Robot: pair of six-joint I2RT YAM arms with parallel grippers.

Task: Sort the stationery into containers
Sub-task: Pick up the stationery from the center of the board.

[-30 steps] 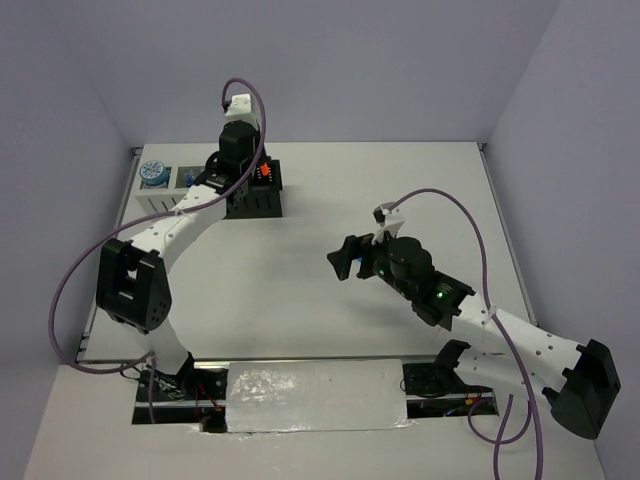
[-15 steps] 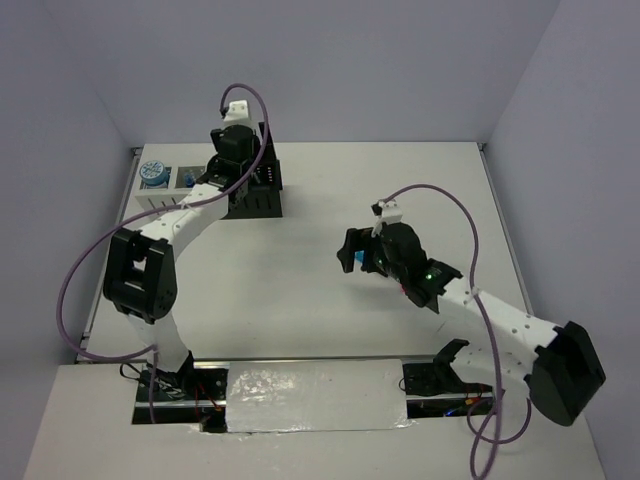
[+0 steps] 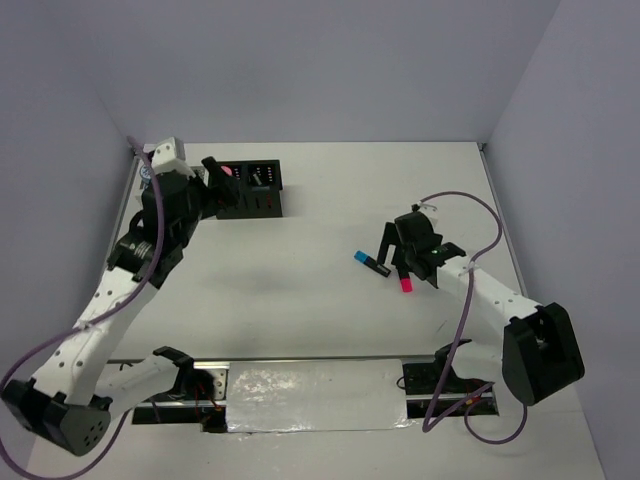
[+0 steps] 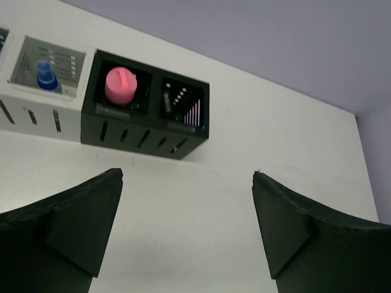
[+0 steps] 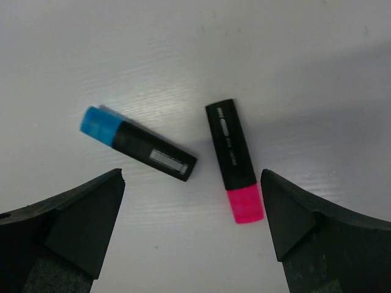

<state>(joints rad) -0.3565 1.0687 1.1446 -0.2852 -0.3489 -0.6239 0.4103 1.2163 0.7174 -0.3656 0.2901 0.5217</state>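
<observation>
Right gripper [image 5: 190, 183]: your jaws are spread, empty; blue highlighter [image 5: 137, 143] and pink highlighter [image 5: 234, 159] lie below, between them.
Left gripper [image 4: 186, 177]: your jaws are spread, empty; black boxes [image 4: 143, 134] ahead.

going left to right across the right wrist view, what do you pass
finger at the left edge → blue-capped highlighter → pink-capped highlighter → finger at the right edge
</observation>
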